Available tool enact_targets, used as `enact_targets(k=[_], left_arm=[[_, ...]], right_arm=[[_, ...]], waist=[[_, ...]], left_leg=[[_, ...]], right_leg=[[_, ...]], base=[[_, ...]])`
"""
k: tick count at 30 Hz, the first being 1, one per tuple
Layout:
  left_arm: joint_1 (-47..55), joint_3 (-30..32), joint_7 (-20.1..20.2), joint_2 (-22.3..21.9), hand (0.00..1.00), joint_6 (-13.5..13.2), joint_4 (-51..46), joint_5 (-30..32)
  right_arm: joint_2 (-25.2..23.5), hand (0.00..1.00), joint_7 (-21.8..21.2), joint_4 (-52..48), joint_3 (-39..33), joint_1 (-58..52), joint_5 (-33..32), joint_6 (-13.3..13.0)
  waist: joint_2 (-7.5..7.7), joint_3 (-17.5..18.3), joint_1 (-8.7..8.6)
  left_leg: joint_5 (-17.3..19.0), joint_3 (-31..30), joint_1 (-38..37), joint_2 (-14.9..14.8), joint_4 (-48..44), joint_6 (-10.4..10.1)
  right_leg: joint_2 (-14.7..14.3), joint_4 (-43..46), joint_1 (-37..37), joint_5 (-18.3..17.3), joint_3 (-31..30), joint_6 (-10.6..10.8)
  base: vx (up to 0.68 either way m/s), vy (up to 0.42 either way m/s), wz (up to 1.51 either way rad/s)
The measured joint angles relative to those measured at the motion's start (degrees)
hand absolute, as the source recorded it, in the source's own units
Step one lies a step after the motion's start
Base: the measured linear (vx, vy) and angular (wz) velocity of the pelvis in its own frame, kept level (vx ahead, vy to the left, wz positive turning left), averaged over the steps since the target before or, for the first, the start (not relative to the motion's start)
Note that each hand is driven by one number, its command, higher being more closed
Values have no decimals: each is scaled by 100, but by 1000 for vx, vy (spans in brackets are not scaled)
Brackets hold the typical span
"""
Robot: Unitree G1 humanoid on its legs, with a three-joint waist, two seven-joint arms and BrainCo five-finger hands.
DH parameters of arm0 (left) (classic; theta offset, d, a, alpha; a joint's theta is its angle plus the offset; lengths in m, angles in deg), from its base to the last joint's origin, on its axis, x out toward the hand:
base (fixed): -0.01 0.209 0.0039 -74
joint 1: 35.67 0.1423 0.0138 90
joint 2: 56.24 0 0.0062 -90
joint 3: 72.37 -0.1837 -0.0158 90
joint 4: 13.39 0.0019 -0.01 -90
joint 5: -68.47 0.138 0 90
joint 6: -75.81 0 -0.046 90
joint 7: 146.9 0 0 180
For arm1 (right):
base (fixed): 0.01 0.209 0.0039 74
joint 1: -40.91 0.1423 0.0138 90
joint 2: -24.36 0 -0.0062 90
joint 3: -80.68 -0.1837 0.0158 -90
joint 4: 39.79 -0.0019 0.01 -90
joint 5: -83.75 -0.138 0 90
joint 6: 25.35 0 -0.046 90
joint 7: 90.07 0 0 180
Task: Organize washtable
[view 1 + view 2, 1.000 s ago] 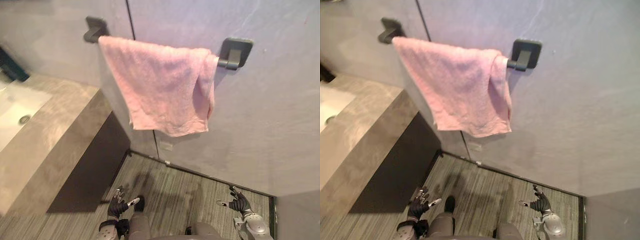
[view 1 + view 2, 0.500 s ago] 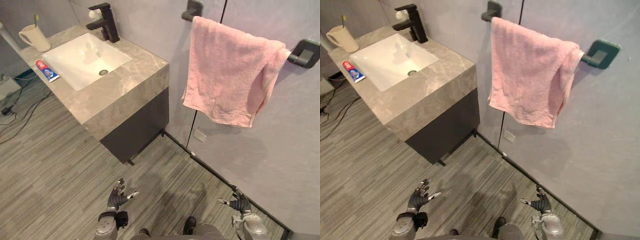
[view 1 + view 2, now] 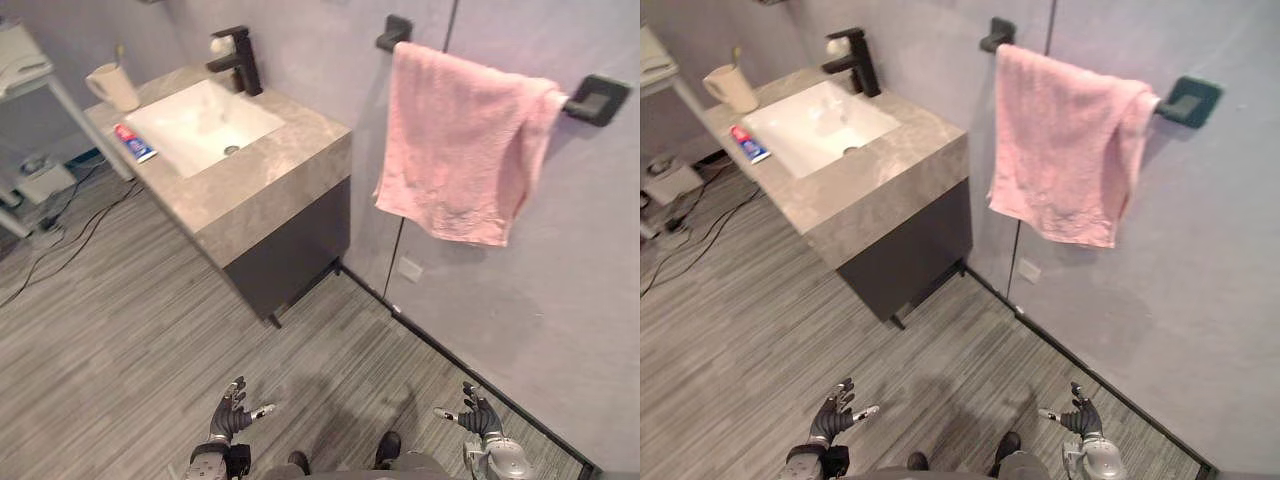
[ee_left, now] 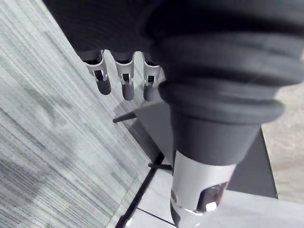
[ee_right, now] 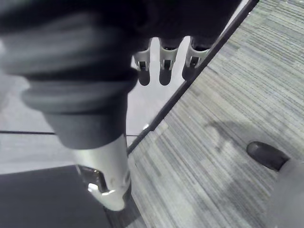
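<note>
1. Hanging low over the floor (image 3: pixel 120 330) at the near left: left hand (image 3: pixel 232 412), palm down, fingers straight and fanned apart, thumb out to the side, nothing in its grasp.
2. Seen from its own wrist: dark ribbed cover, then silver fingers (image 4: pixel 124 88) with dark tips in a row, straight and separate, above bare planks.
3. Mirroring it at the near right: right hand (image 3: pixel 472 415), flat and spread, holding nothing, near the foot of the wall (image 3: pixel 560 300); fingers (image 5: pixel 164 71) straight and apart in its wrist view.
4. Standing well apart from both hands, farther off to the left: washtable (image 3: pixel 290 170), a thick square-edged top of mottled grey-brown stone look, over a plain dark cabinet (image 3: pixel 290 265).
5. Sunk into that top: rectangular white basin (image 3: pixel 200 125), smooth, with a round drain; behind it, an angular matt black faucet (image 3: pixel 240 60).
6. Set at the top's far left corner: beige cup (image 3: pixel 115 88), tapered, with a handle. Lying flat just beside the basin's left rim: red-and-blue toothpaste tube (image 3: pixel 133 143).
7. Draped over a dark rail on the wall, right of the washtable: pink towel (image 3: pixel 460 150), nubby terry, bunched at its right end, lower hem uneven; squarish dark bracket (image 3: pixel 598 100) at either end.
8. Underfoot, grey planks with fine streaked grain; behind, smooth pale grey panels split by a thin dark seam.
</note>
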State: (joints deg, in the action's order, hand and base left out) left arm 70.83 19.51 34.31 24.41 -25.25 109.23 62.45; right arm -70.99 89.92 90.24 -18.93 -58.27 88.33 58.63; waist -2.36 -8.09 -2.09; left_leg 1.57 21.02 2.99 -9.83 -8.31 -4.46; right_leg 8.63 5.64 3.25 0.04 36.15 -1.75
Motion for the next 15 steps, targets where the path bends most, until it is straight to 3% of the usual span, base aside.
enact_targets(k=[2,4,6,7,8,9,10,12,14,15], left_arm=[[32,45,-1,-63,0,1,-25,-58],[-11,59,-10,-178,0,-10,-143,-60],[-73,58,-9,-303,0,-50,-180,-60],[-209,85,-8,-260,0,-36,-91,-60],[-216,101,-8,-168,0,-45,-136,-59],[-199,113,-9,-126,0,-45,-138,-59],[-156,118,-6,-57,0,-38,-134,-59],[-144,124,-6,-49,0,-40,-134,-58],[-96,111,-1,-41,0,-41,-138,-56],[-48,65,4,-33,0,-39,-162,-54]], right_arm=[[99,0,13,89,69,89,53,-23],[206,0,27,201,100,52,55,-20],[277,0,31,204,98,-38,55,-10],[177,0,41,372,88,-9,56,14],[15,0,6,416,155,-24,68,12],[-79,0,-4,419,161,-15,71,13],[-203,0,-5,418,161,-9,74,6],[-217,0,-8,418,162,-4,77,5],[-211,0,-12,413,161,4,77,16],[-211,0,-20,363,154,-30,75,31]], waist=[[71,-9,-21],[25,25,-47],[-177,122,-44],[-47,105,-25],[151,51,12],[211,32,27],[260,37,53],[215,18,168],[152,-34,296],[153,-83,176]], left_leg=[[200,1137,-106,-371,-492,283],[230,1635,-166,-569,-645,268],[108,1571,-182,-626,-157,-27],[-7,1476,-148,-350,44,-135],[139,1315,9,-168,-181,41],[273,1201,130,-149,-405,109],[613,984,430,-188,-1014,219],[1124,751,749,-299,-1822,349],[1529,526,940,-187,-2282,469],[1693,97,969,198,-2292,605]], right_leg=[[419,128,6,28,312,66],[685,95,-14,165,650,325],[816,55,-1,376,977,490],[1072,58,-32,504,1131,598],[1274,1,-105,741,1257,699],[1337,-22,-156,815,1315,732],[1422,-51,-289,924,1490,787],[1506,-2,-450,999,1587,891],[1711,381,-456,702,1336,727],[1790,1131,-86,-375,44,229]], base=[[-60,197,78],[-103,303,103],[-103,483,114],[-48,431,104],[-26,408,99],[-15,362,85],[1,283,67],[-17,376,52],[-65,454,66],[-80,383,95]])
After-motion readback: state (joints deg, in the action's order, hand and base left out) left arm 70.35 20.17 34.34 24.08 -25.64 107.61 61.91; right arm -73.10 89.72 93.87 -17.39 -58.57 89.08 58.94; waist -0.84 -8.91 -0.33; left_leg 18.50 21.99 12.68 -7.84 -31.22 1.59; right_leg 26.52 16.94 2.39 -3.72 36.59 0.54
